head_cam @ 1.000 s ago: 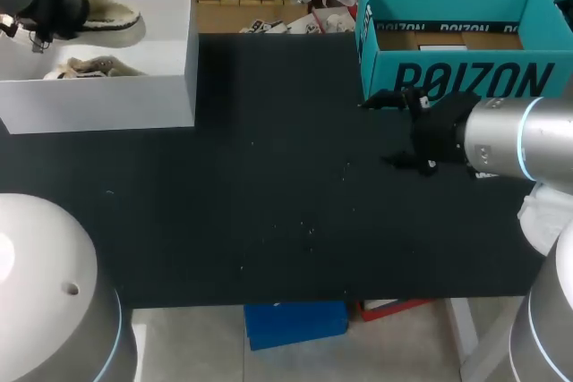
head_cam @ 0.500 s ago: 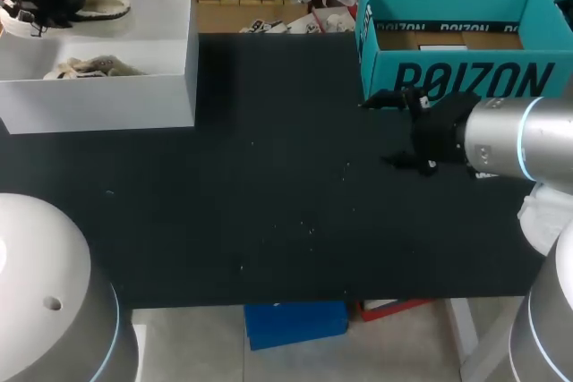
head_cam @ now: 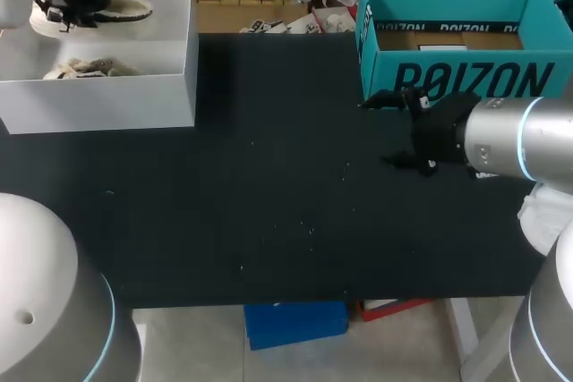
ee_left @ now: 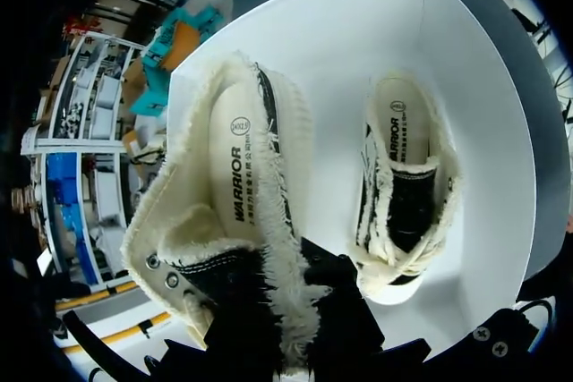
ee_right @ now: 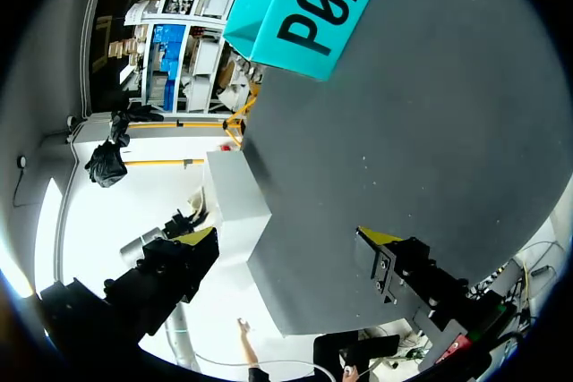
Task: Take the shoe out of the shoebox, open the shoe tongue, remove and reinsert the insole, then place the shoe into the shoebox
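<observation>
My left gripper point(head_cam: 79, 2) is shut on the fleecy collar of a cream shoe point(head_cam: 125, 8), holding it over the back of the white box point(head_cam: 107, 100). In the left wrist view the held shoe point(ee_left: 228, 176) hangs ahead of the left gripper point(ee_left: 286, 319), its insole showing. A second cream shoe point(ee_left: 403, 185) lies on the floor of the white box point(ee_left: 483, 114), also seen in the head view point(head_cam: 85, 67). The teal shoebox point(head_cam: 457, 78) stands at the back right. My right gripper point(head_cam: 391, 130) is open just in front of it, with nothing between its fingers point(ee_right: 288, 239).
The black table point(head_cam: 269, 203) stretches between the white box and the teal shoebox point(ee_right: 304, 6). The right wrist view has the white box point(ee_right: 237, 212) far ahead, across the table. A flat piece of cardboard point(head_cam: 443, 40) lies inside the teal shoebox.
My left gripper has carried the shoe slightly toward the back of the white box, then a little to the right. The right arm has not moved.
</observation>
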